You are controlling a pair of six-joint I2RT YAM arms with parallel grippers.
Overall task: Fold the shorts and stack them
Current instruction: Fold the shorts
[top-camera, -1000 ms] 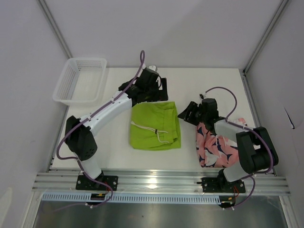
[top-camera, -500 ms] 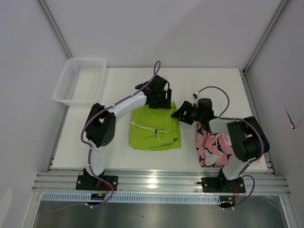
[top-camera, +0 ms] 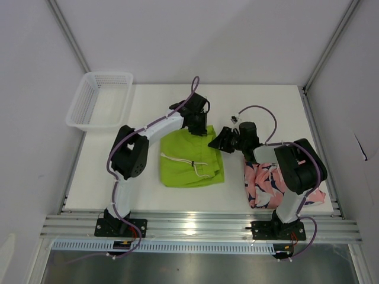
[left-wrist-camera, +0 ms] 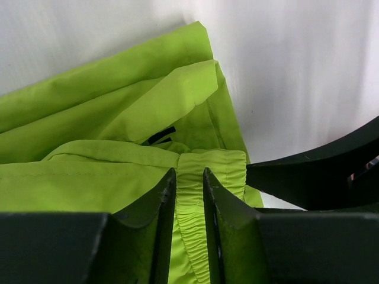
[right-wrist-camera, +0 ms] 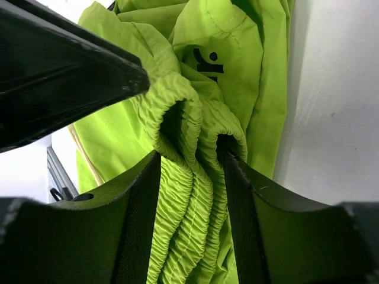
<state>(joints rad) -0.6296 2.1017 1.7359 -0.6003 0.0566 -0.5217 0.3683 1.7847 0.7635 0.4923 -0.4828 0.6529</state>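
The lime green shorts lie folded mid-table with a white drawstring on top. Both grippers meet at their far right corner. My left gripper is shut on a strip of the elastic waistband, which fills the gap between its fingers. My right gripper is closing on a bunched fold of the same waistband, just below the small dark logo. The pink shorts with the navy-and-white print lie at the right, partly under the right arm.
A white mesh basket stands at the table's back left corner. In the right wrist view the left gripper's dark finger crosses the upper left, close to my right fingers. The table's right edge runs beside the pink shorts.
The left gripper came down to the far right corner of the green shorts and closed on the waistband. The right gripper slid left from between the two pairs of shorts and is closing on the same corner.
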